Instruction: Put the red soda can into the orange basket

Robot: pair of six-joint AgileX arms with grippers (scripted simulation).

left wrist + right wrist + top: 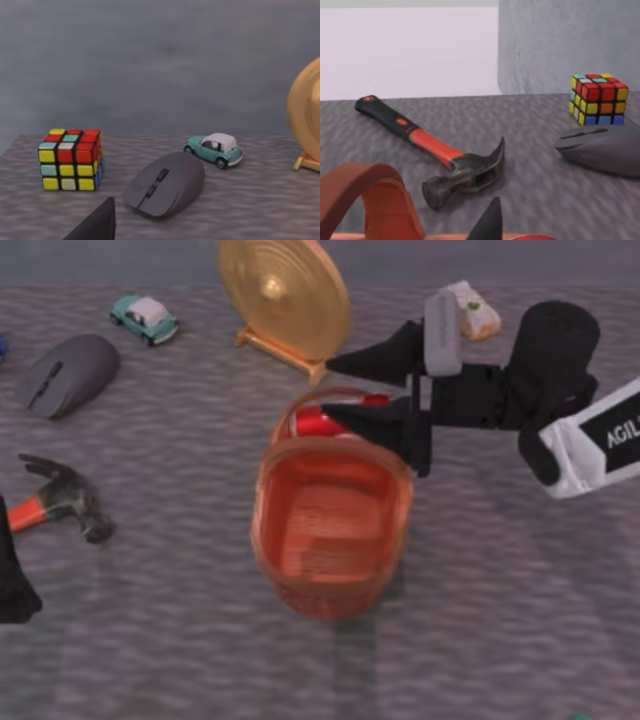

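The right gripper (340, 390) is held spread above the orange basket (331, 530)'s far rim. The red soda can (335, 418) is partly hidden there behind the handle. The left gripper (15, 585) is cut off at the edge, its fingers impossible to judge.

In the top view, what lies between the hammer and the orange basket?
Nothing: in the top view only bare table separates the hammer from the orange basket.

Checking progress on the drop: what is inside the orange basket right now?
Only the orange basket's bare ribbed bottom shows. The red soda can is at its far rim under the handle; the right tool hides whether the can is inside or behind.
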